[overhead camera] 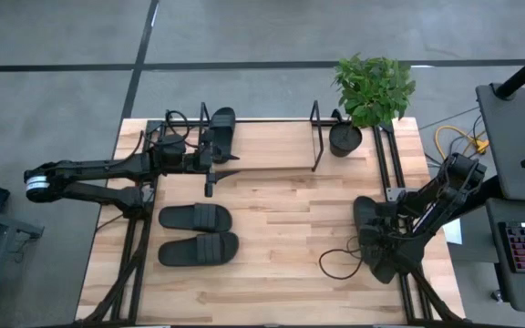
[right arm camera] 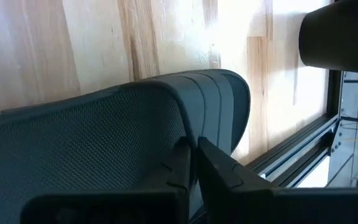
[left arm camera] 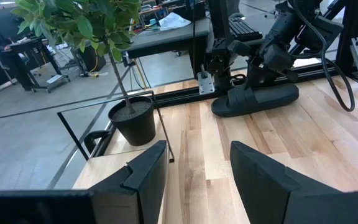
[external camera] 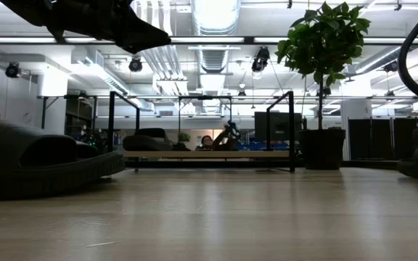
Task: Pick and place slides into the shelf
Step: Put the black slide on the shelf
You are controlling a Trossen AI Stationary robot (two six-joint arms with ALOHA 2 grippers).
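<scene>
Near the table's right edge lies one black slide, with my right gripper shut on its ribbed strap. Two more slides rest sole down, side by side, at the left of the table. Another slide sits on the wooden base board at the left end of the wire shelf along the far edge. My left gripper hovers open just in front of the shelf's left part, above the table, with nothing between its fingers. My right gripper pinches the slide's broad strap between its two fingers, at the strap's edge. The fingers come slanting down from above. The slide's sole still lies on the table by the right edge.
A potted green plant stands at the far right, just beyond the shelf's right end. A black cable loops on the table near the right gripper. Bare wood lies between the left pair of slides and the right arm.
</scene>
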